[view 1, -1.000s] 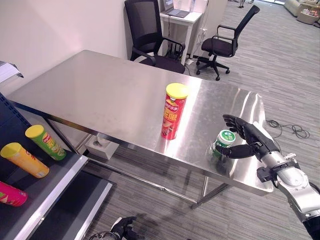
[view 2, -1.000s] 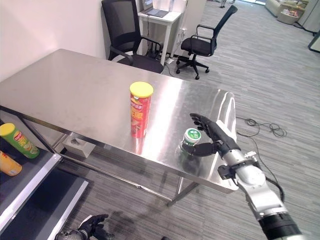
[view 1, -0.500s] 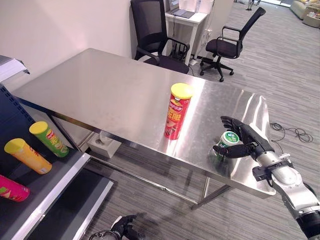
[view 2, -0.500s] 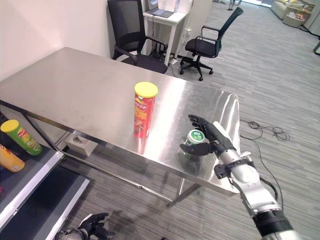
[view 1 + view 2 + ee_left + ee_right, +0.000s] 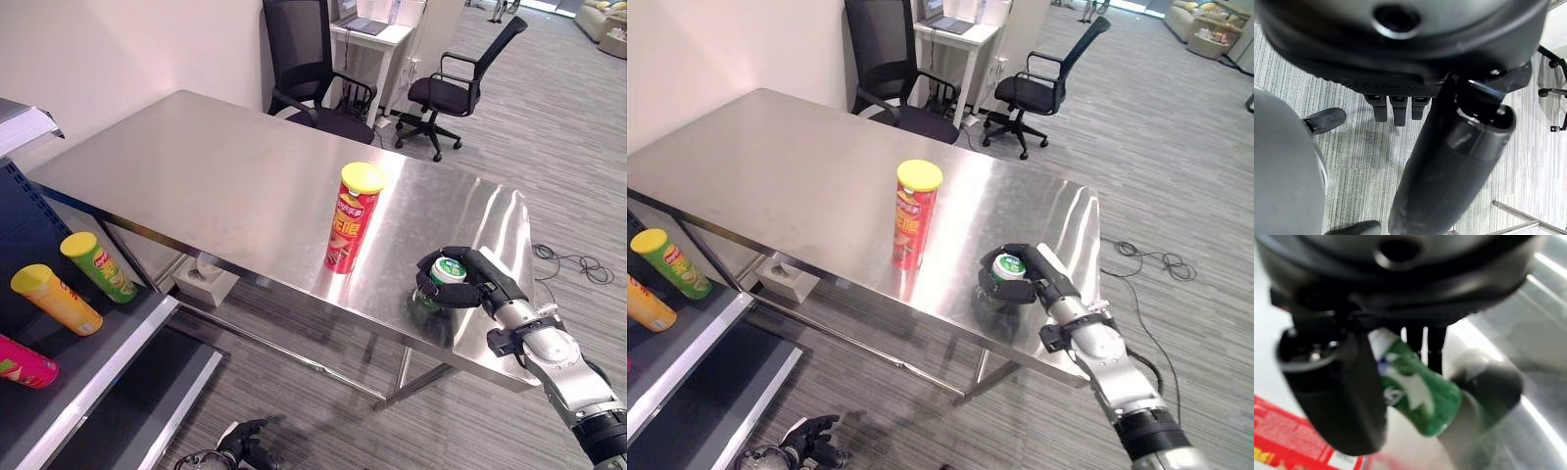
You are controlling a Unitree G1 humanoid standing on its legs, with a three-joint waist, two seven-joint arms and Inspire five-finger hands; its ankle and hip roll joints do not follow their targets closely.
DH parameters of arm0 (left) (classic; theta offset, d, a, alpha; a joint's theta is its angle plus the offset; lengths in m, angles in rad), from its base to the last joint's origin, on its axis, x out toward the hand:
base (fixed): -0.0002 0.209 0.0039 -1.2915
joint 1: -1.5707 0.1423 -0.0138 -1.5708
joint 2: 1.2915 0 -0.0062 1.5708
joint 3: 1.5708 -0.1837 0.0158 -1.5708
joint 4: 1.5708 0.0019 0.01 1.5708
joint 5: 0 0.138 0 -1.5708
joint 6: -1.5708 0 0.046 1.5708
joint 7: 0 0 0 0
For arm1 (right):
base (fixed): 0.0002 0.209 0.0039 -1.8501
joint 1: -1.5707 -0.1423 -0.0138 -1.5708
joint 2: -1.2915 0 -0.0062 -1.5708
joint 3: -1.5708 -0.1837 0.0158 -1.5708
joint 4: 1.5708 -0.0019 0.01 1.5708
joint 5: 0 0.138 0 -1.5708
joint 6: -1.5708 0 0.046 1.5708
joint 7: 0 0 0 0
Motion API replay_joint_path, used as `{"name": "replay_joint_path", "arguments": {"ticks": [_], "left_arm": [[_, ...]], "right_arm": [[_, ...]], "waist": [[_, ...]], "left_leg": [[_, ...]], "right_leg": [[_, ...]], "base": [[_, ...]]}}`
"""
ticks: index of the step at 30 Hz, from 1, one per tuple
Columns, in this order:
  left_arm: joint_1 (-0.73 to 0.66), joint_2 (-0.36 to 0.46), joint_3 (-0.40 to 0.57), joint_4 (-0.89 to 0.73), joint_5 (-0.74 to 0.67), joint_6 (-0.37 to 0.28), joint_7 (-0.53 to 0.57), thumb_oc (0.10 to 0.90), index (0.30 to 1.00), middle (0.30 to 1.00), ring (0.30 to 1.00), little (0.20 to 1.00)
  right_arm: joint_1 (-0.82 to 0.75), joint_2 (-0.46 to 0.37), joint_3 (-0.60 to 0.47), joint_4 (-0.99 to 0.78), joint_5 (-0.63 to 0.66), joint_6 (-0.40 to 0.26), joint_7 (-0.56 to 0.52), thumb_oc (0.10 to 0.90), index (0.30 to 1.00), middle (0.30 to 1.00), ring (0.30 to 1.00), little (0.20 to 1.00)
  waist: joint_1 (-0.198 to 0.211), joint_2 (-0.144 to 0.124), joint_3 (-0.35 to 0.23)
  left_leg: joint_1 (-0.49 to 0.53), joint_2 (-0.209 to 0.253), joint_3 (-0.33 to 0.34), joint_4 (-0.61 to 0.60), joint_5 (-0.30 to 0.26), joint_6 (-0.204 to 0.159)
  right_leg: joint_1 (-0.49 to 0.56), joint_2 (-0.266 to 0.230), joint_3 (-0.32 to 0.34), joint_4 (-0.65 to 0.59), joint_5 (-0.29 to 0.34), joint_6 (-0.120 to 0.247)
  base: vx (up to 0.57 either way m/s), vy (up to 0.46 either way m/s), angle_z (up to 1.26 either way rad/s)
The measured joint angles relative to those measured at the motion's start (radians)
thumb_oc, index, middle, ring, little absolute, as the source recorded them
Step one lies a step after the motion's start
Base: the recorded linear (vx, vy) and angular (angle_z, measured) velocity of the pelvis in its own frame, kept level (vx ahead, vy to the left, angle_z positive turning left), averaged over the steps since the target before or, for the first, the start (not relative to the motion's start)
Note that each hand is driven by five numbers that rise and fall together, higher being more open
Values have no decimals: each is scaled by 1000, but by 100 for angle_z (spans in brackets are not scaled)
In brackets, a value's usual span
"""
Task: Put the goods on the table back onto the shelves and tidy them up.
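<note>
Right hand: the right hand (image 5: 480, 284) sits at the lower right of the left eye view, fingers and thumb curled round the green can (image 5: 443, 280); the right wrist view shows the same can (image 5: 1418, 391) between thumb and fingers.
Green can: upright on the steel table (image 5: 225, 186) near its front right corner, white-and-green lid facing up.
Red chip tube: the red chip tube (image 5: 351, 217) with a yellow lid stands upright at the middle of the frame, near the table's front edge, apart from the can and to its left.
Left hand: the left hand (image 5: 240, 446) shows at the bottom edge of the left eye view, low over the striped floor (image 5: 323, 421), with fingers open and nothing in them; the left wrist view shows its fingers (image 5: 1395, 108) open below the palm.
Shelf: the dark shelf (image 5: 93, 362) fills the lower left corner; on it stand a green tube (image 5: 96, 266), a yellow tube (image 5: 54, 299) and a pink tube (image 5: 24, 360), all upright.
Background: two black office chairs (image 5: 313, 64) and a small white desk (image 5: 377, 34) stand at the top of the frame, beyond the table.
</note>
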Motion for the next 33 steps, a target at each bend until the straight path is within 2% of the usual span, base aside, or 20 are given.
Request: {"name": "replay_joint_path", "arguments": {"ticks": [16, 22, 24, 26, 30, 32, 33], "left_arm": [[1, -1, 0, -2, 2, 0, 7, 800, 900, 900, 900, 900], [7, -6, 44, 2, 18, -1, 42, 800, 900, 900, 900, 900], [10, -2, 45, 5, 31, -1, 48, 800, 900, 900, 900, 900], [11, -4, 47, 2, 46, -1, 47, 800, 900, 900, 900, 900], [23, -6, 50, 7, 70, -1, 46, 800, 900, 900, 900, 900], [25, -12, 42, 8, 77, -1, 47, 800, 900, 900, 900, 900], [28, -16, 38, 8, 91, -1, 46, 800, 900, 900, 900, 900]], "right_arm": [[8, 20, -14, -8, -85, 0, -25, 400, 300, 300, 300, 300], [144, 68, -194, -254, -127, -12, -79, 400, 300, 300, 300, 300], [165, 87, -251, -325, -129, -50, -102, 400, 300, 300, 300, 300], [197, 97, -300, -382, -130, -53, -105, 400, 300, 300, 300, 300], [212, 103, -328, -505, -128, -94, -103, 400, 300, 300, 300, 300], [203, 100, -331, -574, -123, -94, -98, 400, 300, 300, 300, 300], [198, 96, -330, -621, -118, -126, -89, 400, 300, 300, 300, 300]], "waist": [[-3, 1, -1], [-11, 11, -4], [-17, 17, -7], [-23, 20, -8], [-48, 42, -21], [-61, 52, -27], [-61, 60, -31]], "left_leg": [[9, 0, 0, 0, 1, 0], [10, 3, 0, 0, 1, 0], [16, 2, 2, 0, 1, 0], [20, 7, -1, 0, 2, 0], [26, 7, 4, -2, 2, 0], [26, 8, 4, -1, 2, -1], [28, 11, 8, -1, 2, -1]], "right_leg": [[9, 0, 2, 0, 0, 0], [10, 0, 2, 0, 0, 0], [14, 0, 4, 0, -1, 0], [21, -1, 4, 0, -4, 5], [24, -2, 10, 0, -5, 4], [23, 0, 10, -1, -5, 4], [23, 2, 14, -1, -5, 4]], "base": [[0, 0, 0], [1, -44, 0], [-2, -66, -2], [-9, -96, 4], [-18, -64, -3], [-31, -66, -3], [-54, -97, -8]]}}
